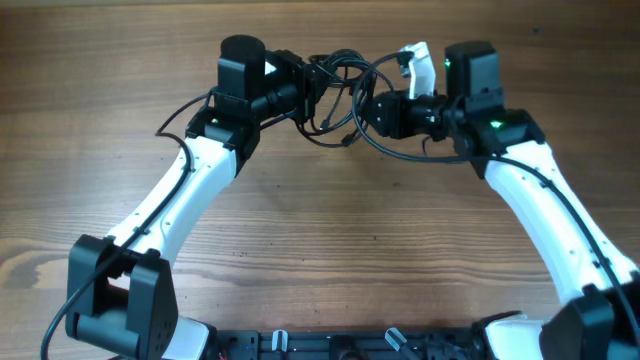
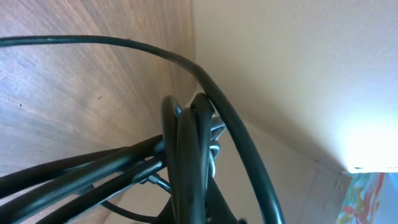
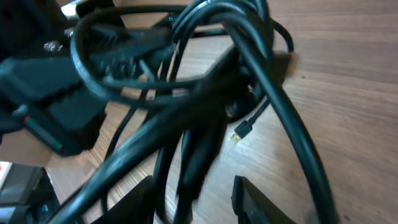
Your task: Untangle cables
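On the far middle of the wooden table (image 1: pixel 320 250), two white arms are seen reaching in from the near corners: left arm (image 1: pixel 170 200), right arm (image 1: pixel 550 200). Their black heads are turned toward each other, close but apart.

Left gripper (image 1: pixel 305 88): clenched, grasping the cables (image 1: pixel 335 85) at the left side of the bundle. Its fingers are only partly seen at the bottom edge of the left wrist view; the cables (image 2: pixel 186 155) fill that picture, several black strands gathered into one tight knot right in front of the lens, with one strand arched over the top.

Right gripper (image 1: pixel 372 108): released. In the right wrist view its two fingers (image 3: pixel 252 199) are held apart at the bottom edge, gripper (image 3: pixel 193 186), and blurred strands of the cables (image 3: pixel 205 93) are seen passing through the gap without being pinched.

Cables: located between the two grippers, at the far centre of the table, as a loose black tangle of loops.

One small gold-tipped plug (image 3: pixel 242 129) is noted below the tangle, against the wood.
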Robot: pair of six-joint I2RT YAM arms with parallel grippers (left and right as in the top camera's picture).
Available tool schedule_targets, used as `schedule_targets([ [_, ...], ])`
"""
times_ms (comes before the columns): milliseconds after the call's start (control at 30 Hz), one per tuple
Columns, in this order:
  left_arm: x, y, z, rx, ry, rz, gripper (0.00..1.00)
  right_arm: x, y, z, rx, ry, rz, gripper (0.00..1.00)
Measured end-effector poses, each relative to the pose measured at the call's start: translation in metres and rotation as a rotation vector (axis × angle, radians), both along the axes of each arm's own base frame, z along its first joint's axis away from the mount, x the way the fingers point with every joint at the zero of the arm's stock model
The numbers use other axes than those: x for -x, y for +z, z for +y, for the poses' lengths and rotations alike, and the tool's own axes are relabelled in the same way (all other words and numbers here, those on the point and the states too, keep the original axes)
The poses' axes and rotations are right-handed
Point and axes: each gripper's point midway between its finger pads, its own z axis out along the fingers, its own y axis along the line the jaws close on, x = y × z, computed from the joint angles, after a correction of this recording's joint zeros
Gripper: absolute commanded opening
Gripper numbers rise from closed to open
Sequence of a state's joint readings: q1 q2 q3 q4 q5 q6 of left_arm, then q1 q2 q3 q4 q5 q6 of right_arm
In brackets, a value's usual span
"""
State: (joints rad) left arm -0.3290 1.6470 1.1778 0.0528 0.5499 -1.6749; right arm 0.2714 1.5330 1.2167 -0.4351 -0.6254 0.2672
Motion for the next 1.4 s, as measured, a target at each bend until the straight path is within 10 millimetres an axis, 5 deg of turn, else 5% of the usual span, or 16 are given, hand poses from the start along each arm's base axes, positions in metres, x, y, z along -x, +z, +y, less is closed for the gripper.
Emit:
schedule_targets([
  [100, 0.007, 0.0, -0.01, 0.009, -0.031, 0.008, 0.04, -0.005, -0.022, 0.01, -0.003, 0.003, 0.06, 0.05],
  [133, 0.008, 0.0, -0.012, 0.01, -0.037, 0.008, 0.04, 0.0, -0.03, 0.006, 0.012, -0.013, 0.11, 0.04],
  [300, 0.009, -0.001, 0.0, 0.026, -0.066, 0.032, 0.04, 0.036, -0.087, -0.078, 0.273, -0.323, 0.481, 0.04],
  [533, 0.029, 0.0, -0.012, 0.069, -0.191, 0.064, 0.04, 0.029, -0.079, -0.119, 0.234, -0.399, 0.501, 0.04],
  [700, 0.032, 0.001, -0.011, 0.051, -0.242, 0.014, 0.06, 0.029, -0.066, -0.169, 0.055, -0.462, 0.541, 0.04],
  [800, 0.021, 0.0, 0.005, 0.002, -0.222, -0.063, 0.04, 0.029, -0.047, -0.155, -0.047, -0.279, 0.427, 0.06],
  [867, 0.015, 0.001, 0.015, -0.018, -0.217, -0.104, 0.04, 0.032, -0.038, -0.144, -0.088, -0.171, 0.354, 0.27],
  [933, 0.006, 0.004, 0.03, -0.04, -0.196, -0.151, 0.04, 0.031, -0.043, -0.155, -0.056, -0.186, 0.337, 0.44],
  [1033, -0.026, 0.007, 0.091, -0.112, -0.041, -0.225, 0.04, 0.028, -0.049, -0.181, -0.014, -0.259, 0.337, 0.47],
  [1167, -0.027, 0.007, 0.092, -0.134, -0.044, -0.247, 0.04, 0.02, -0.035, -0.174, -0.059, -0.235, 0.282, 0.54],
  [1233, -0.025, 0.007, 0.088, -0.131, -0.055, -0.247, 0.04, 0.006, -0.008, -0.155, -0.111, -0.204, 0.185, 0.57],
  [1400, -0.019, 0.008, 0.069, -0.086, -0.074, -0.204, 0.04, -0.009, 0.025, -0.054, -0.205, -0.09, 0.145, 0.65],
])
